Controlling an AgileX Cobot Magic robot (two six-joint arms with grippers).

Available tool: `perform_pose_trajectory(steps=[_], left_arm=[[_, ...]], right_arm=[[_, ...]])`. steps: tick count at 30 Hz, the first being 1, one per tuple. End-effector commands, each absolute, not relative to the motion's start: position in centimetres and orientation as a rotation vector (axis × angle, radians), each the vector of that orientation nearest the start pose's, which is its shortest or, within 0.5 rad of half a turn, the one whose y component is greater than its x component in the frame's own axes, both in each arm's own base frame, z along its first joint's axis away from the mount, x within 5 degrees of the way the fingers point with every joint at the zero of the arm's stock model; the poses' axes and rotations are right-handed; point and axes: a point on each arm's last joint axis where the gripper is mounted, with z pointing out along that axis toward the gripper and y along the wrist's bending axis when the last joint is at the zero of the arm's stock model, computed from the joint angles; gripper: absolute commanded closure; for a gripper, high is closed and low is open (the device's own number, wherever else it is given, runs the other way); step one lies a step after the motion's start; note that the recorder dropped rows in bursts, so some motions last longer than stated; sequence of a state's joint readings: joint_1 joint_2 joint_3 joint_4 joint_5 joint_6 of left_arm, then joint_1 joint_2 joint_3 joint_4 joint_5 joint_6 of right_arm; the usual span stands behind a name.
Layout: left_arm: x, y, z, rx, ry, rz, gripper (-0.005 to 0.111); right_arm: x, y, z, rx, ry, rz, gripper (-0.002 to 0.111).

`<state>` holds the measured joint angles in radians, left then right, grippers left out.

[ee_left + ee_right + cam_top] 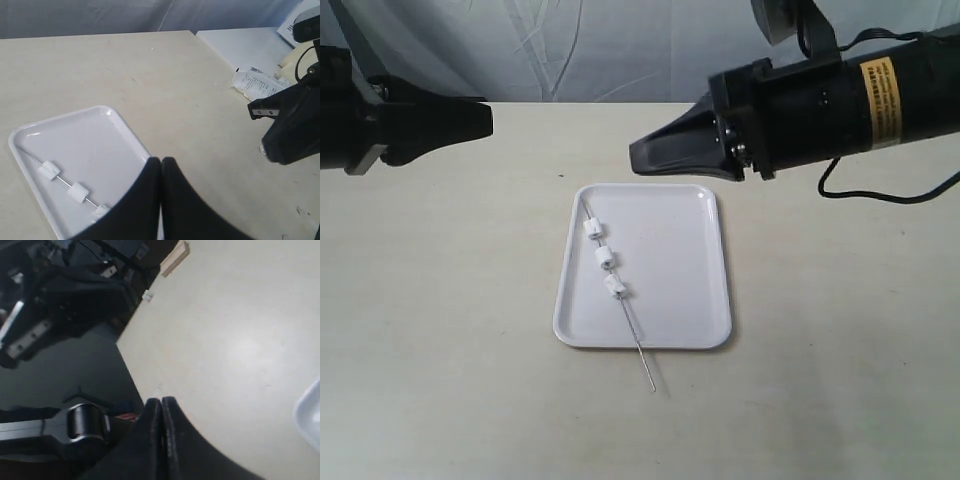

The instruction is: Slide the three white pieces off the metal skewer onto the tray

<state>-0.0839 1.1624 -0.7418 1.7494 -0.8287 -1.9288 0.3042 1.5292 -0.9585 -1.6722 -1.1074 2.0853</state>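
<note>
Left gripper [485, 120], right gripper [635, 157]: fingers pressed together, nothing held.
Both are seen clear of the tray [675, 270], with bare table [440, 300] around it. The metal skewer [632, 325] is laid diagonally along its left side with three white pieces [604, 257] threaded on, one end overhanging the near rim.

Left gripper [483, 120] and right gripper [638, 156] aloft, level, tips inward, fingers [145, 200] together, empty.

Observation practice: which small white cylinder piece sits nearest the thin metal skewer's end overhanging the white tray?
The small white piece lowest in the exterior view; both others sit farther up the metal skewer.
</note>
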Motion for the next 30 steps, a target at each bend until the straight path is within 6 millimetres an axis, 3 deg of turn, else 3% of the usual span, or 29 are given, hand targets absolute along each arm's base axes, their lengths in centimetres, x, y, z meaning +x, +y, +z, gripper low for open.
perform_pose_trajectory(steps=[1, 4, 13, 18, 23, 30], left_arm=[[21.6, -8.5, 30.3, 0.475, 1.996, -0.951, 0.107], [21.6, -8.5, 30.3, 0.470, 1.996, -0.945, 0.107], [21.4, -8.7, 30.3, 0.496, 1.994, -0.980, 0.107], [21.4, -8.7, 30.3, 0.496, 1.994, -0.980, 0.107], [21.4, -8.7, 30.3, 0.532, 1.978, -0.956, 0.107], [21.4, -8.7, 30.3, 0.546, 1.971, -0.947, 0.107]], right_arm=[[25.1, 16.7, 30.6, -0.507, 1.984, 1.812, 0.108], [25.5, 16.7, 31.4, -0.416, 1.899, 1.871, 0.108], [25.4, 16.7, 31.3, -0.582, 1.810, 1.746, 0.108], [25.2, 16.7, 30.9, -0.972, 1.548, 1.410, 0.108], [25.0, 16.7, 30.3, -1.356, 1.151, 0.973, 0.108], [27.3, 16.1, 29.3, -1.474, 1.066, 0.449, 0.108]])
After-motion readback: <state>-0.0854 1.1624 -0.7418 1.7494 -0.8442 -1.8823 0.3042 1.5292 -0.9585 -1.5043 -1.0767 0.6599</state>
